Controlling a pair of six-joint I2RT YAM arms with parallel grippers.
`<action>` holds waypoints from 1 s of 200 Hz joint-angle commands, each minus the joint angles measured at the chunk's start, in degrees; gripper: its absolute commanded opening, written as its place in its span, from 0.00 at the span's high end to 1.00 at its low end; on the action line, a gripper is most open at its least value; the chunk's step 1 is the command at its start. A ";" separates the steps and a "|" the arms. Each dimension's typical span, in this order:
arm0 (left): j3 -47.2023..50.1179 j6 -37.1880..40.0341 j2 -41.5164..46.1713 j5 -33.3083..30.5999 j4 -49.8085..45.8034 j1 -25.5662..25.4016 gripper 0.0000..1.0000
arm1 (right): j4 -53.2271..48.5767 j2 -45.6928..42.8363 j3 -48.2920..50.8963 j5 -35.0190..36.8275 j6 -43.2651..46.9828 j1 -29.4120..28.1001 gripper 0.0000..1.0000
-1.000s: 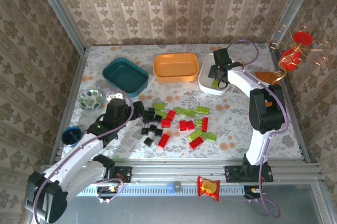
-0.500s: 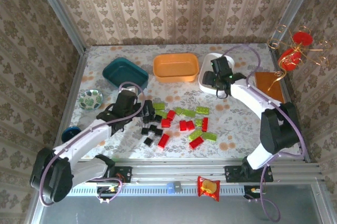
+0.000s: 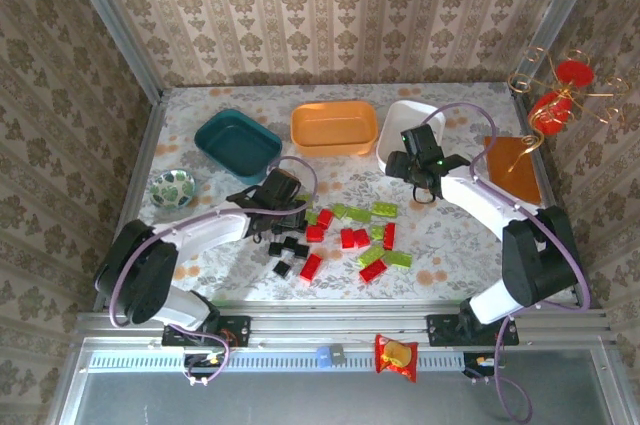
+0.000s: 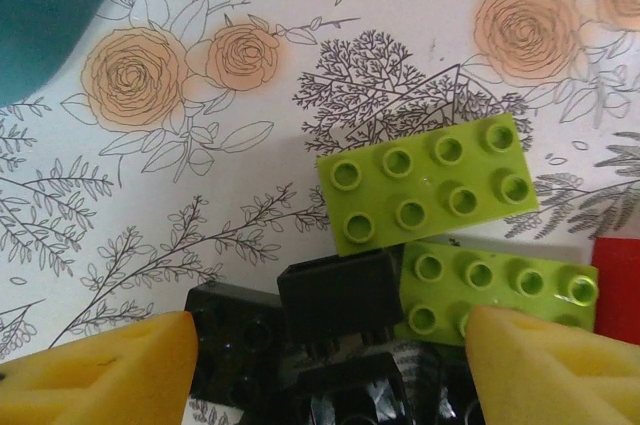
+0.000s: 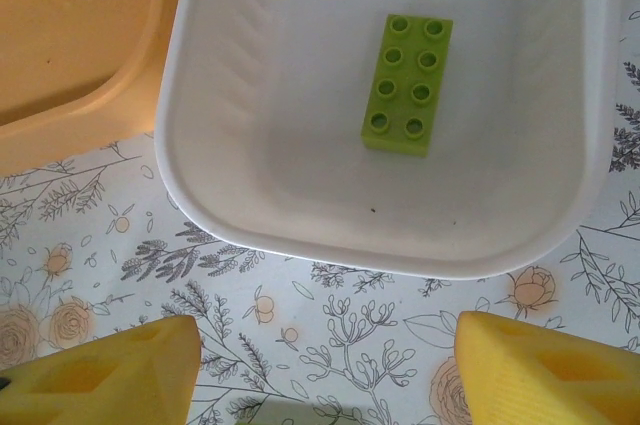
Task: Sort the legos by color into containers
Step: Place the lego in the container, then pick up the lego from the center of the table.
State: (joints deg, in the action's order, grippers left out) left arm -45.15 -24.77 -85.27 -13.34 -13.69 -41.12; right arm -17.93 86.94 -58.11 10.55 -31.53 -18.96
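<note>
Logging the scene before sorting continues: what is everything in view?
teal tray: one, far left
orange tray: one, far middle
white tray: one, far right
lime brick: one, inside white tray
black bricks: several, centre
red bricks: about seven, centre
loose lime bricks: several, centre
patterned bowl: one, left side
snack packet: one, red-yellow, front rail
brown board: one, right edge
left fingers: two, yellow, open over black bricks
right fingers: two, yellow, open near white tray
</note>
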 commanded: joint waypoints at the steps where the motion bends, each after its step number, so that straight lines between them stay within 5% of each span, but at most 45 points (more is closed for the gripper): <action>1: -1.93 1.69 -1.34 -1.41 0.34 0.17 0.30 | 0.36 -1.51 0.73 0.88 -0.55 0.13 0.31; 96: -2.14 0.90 -5.52 0.73 1.99 0.87 0.47 | -0.11 -1.38 0.54 2.02 -0.29 0.15 0.30; 146: -1.95 0.62 -5.74 1.77 2.84 0.97 0.65 | -0.70 -1.28 0.18 2.45 -0.16 0.18 0.30; 200: -2.00 0.10 2.95 1.38 0.91 1.00 0.71 | -1.14 -1.32 0.25 2.46 -0.42 0.24 0.30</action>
State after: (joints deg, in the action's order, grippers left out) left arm -46.30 -24.25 -88.23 -11.94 -11.35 -40.42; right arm -18.00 86.94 -58.00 11.57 -31.51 -18.94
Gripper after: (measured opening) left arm 0.311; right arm 0.701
